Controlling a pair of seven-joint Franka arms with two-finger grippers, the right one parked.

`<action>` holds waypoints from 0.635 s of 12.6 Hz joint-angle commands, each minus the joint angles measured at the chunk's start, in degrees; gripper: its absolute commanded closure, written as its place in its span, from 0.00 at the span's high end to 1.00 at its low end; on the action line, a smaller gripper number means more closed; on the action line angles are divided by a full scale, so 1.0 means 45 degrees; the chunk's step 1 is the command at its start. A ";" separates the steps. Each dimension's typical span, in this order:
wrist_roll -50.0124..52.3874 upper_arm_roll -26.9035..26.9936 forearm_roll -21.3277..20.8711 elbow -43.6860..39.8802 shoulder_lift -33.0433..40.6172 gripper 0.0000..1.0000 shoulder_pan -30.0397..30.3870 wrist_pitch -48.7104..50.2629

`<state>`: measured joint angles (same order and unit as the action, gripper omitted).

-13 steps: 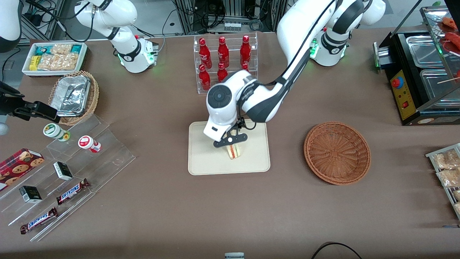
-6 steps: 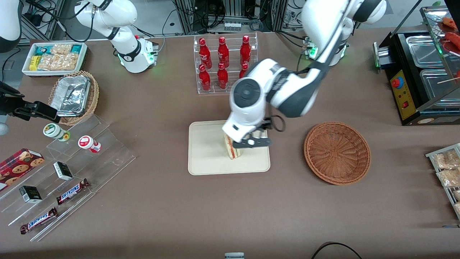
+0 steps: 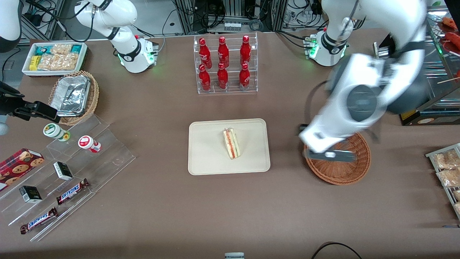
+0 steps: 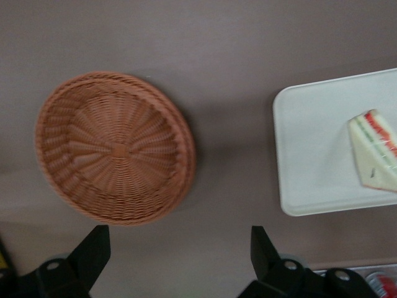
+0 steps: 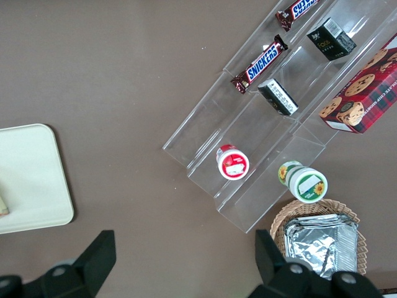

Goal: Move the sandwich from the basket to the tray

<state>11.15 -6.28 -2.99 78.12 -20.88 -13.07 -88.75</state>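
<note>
While the sandwich (image 3: 231, 143) lies on the cream tray (image 3: 205, 162) at the middle of the table, filling edge up and touched by nothing, the left arm's gripper (image 3: 330, 155) hangs above the reddish-brown wicker basket (image 3: 354, 172), toward the working arm's end of the table. Its jaws are spread wide and hold nothing, the two dark fingertips (image 4: 94, 246) well apart in the wrist view. The basket (image 4: 115, 148) sits beside the tray (image 4: 310, 143), apart from it, with nothing inside.
</note>
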 commanded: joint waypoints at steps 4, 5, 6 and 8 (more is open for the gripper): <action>-0.2654 -0.0148 0.0236 0.2151 0.2390 1.00 0.2024 0.0015; -0.2673 -0.0148 0.0158 0.2384 0.2761 1.00 0.2161 0.0035; -0.2673 -0.0129 0.0061 0.2716 0.3151 1.00 0.2375 0.0035; -0.2712 -0.0148 0.0060 0.3457 0.4146 1.00 0.3135 0.0015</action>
<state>0.08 -6.34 -2.62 88.34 -8.13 -2.26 -88.61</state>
